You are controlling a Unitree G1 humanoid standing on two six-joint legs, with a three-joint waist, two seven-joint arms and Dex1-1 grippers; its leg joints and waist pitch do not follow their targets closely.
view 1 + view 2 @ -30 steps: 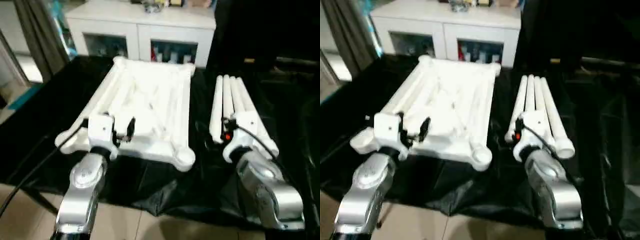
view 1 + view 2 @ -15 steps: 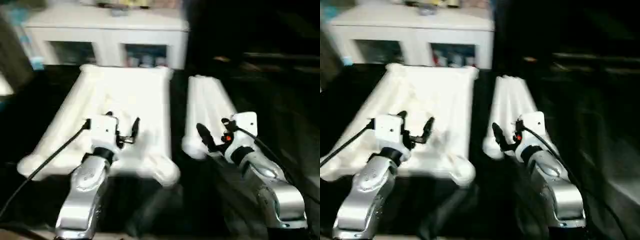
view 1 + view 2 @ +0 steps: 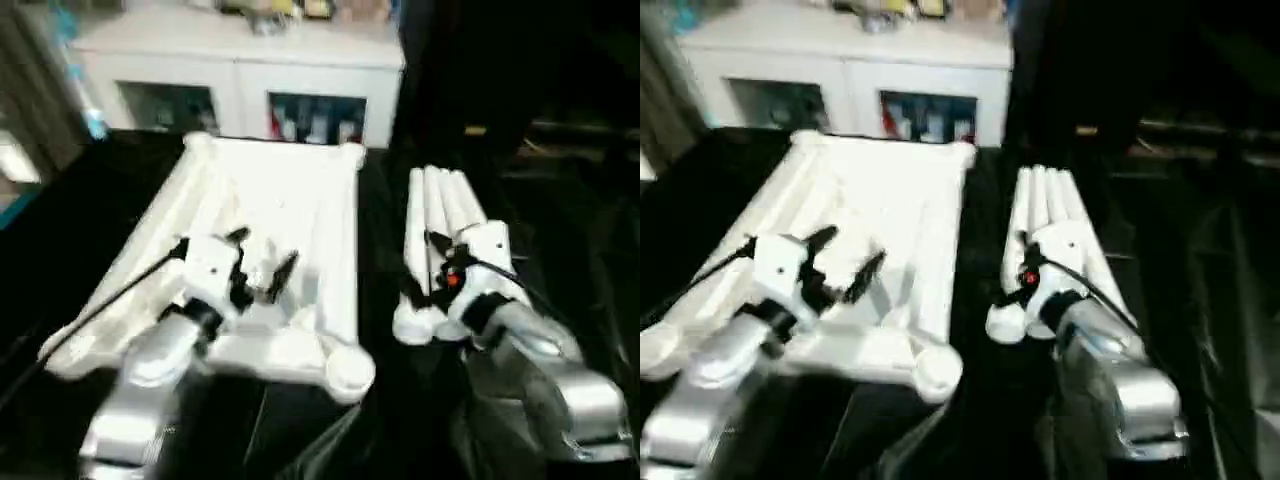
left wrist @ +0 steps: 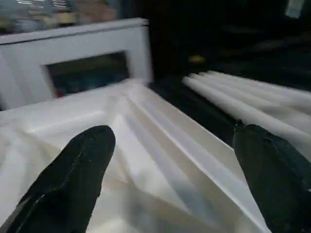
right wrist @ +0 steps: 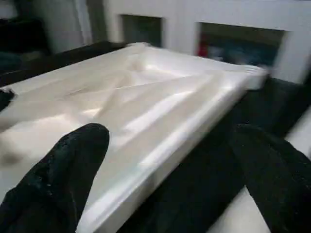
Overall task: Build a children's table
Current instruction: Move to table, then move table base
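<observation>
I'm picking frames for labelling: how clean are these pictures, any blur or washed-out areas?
Left eye view: motion-smeared, the left gripper soft-edged, the white table top nearly blown out against the black cloth. Right eye view: same smear, the legs merging together. Left wrist view: near fingers out of focus. Right wrist view: table top ribs streaked, fingers blurred.

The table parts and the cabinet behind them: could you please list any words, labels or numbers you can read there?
None can be read.
Table top and legs: plain white, no print visible.
Items behind the white cabinet's glass fronts and on its top: too blurred to read.
</observation>
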